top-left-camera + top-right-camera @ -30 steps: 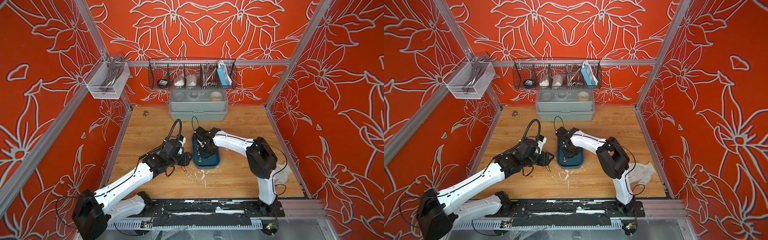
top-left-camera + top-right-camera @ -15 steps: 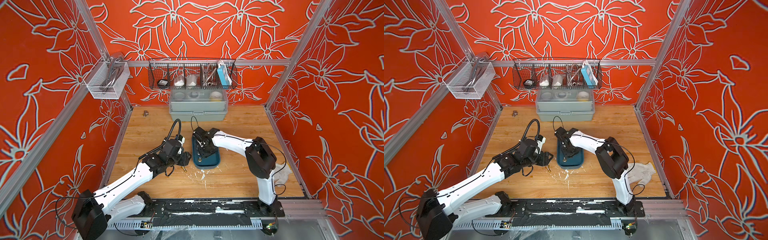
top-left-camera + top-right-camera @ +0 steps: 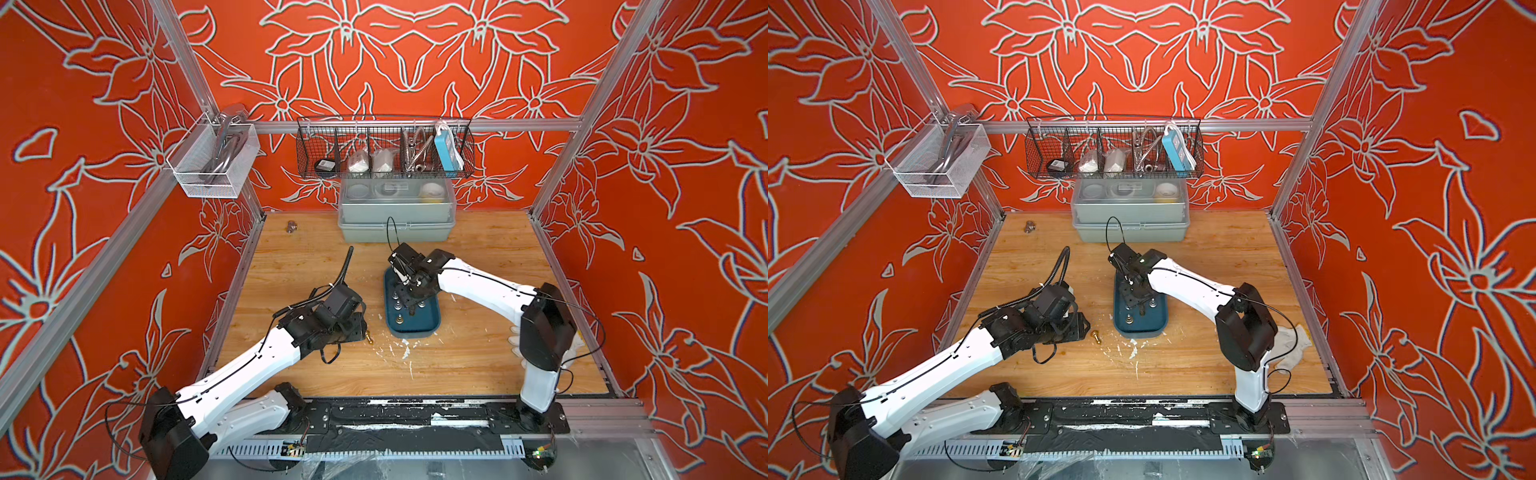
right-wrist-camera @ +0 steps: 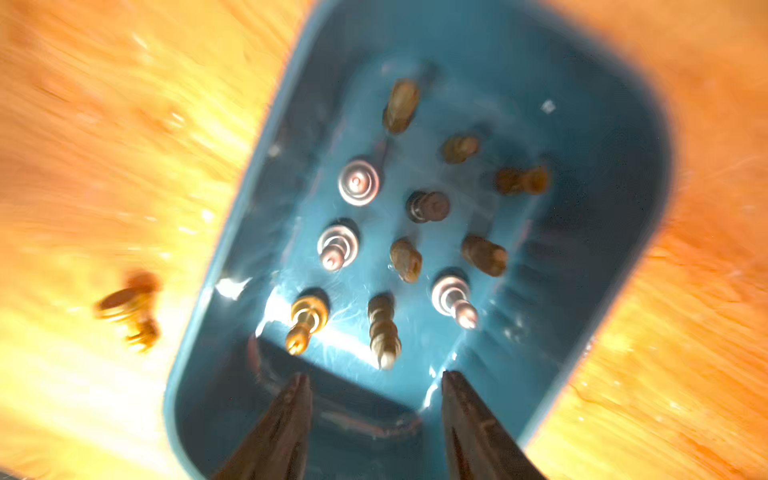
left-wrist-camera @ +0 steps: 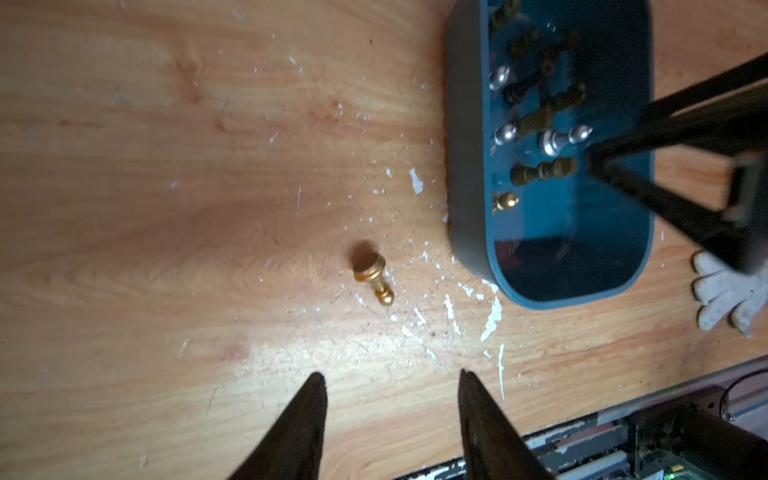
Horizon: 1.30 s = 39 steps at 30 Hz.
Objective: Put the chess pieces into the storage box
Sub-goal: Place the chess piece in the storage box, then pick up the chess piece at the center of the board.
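chess pieces (image 4: 357, 183), small and turned, with round ringed bases and knobbed tapering tops, glossy silver, gold and dull brown, sit in the box (image 3: 415, 328). most look upright, tops up, though blur hides some. box is smooth teal plastic, shallow, round-cornered, its long axis running front to back on the table (image 3: 478, 353), pale grained wood flecked with white chips. one gold pawn (image 5: 372, 278) lies on its side on the wood just beside the box, long axis flat, knob nearer the left gripper (image 5: 390, 376), which is spread and empty. right gripper (image 4: 374, 376) hangs over the box, spread, pinching nothing.
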### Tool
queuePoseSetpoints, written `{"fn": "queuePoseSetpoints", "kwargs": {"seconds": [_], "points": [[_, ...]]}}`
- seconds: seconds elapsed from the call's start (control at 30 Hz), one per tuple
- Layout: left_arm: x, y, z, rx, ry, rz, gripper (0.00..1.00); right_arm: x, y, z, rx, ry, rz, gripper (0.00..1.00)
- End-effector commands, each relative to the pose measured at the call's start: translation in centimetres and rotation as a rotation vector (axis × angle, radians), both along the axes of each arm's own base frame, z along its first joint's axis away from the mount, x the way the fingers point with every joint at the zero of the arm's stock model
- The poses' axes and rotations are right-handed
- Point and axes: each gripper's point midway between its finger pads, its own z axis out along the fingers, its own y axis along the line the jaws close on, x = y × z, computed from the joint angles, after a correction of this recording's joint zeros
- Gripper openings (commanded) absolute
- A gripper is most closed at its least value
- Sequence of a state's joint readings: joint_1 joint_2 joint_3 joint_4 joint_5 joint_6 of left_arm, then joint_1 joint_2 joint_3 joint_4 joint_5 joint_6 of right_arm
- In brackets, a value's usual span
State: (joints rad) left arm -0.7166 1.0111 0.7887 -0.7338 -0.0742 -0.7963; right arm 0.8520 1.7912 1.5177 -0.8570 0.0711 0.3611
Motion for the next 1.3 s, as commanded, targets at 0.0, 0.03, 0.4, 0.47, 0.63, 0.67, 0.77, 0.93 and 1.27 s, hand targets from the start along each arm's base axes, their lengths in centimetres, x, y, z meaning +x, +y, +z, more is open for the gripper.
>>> {"fn": "queuePoseSetpoints", "kwargs": {"seconds": [0.0, 0.03, 0.4, 0.47, 0.63, 0.67, 0.77, 0.93, 1.27], "points": [[-1.0, 0.2, -1.2, 0.025, 0.052, 0.102, 0.49, 0.6, -1.6, 3.4, 0.041, -0.163, -0.021, 0.58], [-1.0, -0.1, -1.5, 0.029, 0.052, 0.114, 0.48, 0.9, -2.0, 3.9, 0.06, -0.214, -0.03, 0.59], [1.5, -2.5, -6.1, 0.058, 0.045, 0.186, 0.45, 0.5, -3.5, 4.6, 0.265, -0.473, -0.034, 0.6], [1.9, -2.7, -6.6, 0.074, 0.051, 0.185, 0.45, 0.3, -3.9, 5.0, 0.283, -0.503, -0.028, 0.6], [2.2, -3.0, -8.5, 0.123, 0.084, 0.179, 0.42, -0.3, -4.1, 5.1, 0.336, -0.535, -0.011, 0.62], [2.3, -3.2, -8.8, 0.128, 0.09, 0.177, 0.4, -0.4, -4.1, 5.0, 0.339, -0.535, -0.01, 0.62], [2.4, -3.5, -9.6, 0.148, 0.108, 0.168, 0.38, -0.5, -3.8, 5.1, 0.352, -0.536, 0.004, 0.62], [2.5, -3.2, -10.5, 0.187, 0.116, 0.166, 0.35, -1.0, -3.4, 5.3, 0.387, -0.536, 0.032, 0.62], [2.3, -2.3, -11.0, 0.245, 0.118, 0.16, 0.26, -1.2, -3.1, 5.3, 0.4, -0.529, 0.054, 0.62]]}}
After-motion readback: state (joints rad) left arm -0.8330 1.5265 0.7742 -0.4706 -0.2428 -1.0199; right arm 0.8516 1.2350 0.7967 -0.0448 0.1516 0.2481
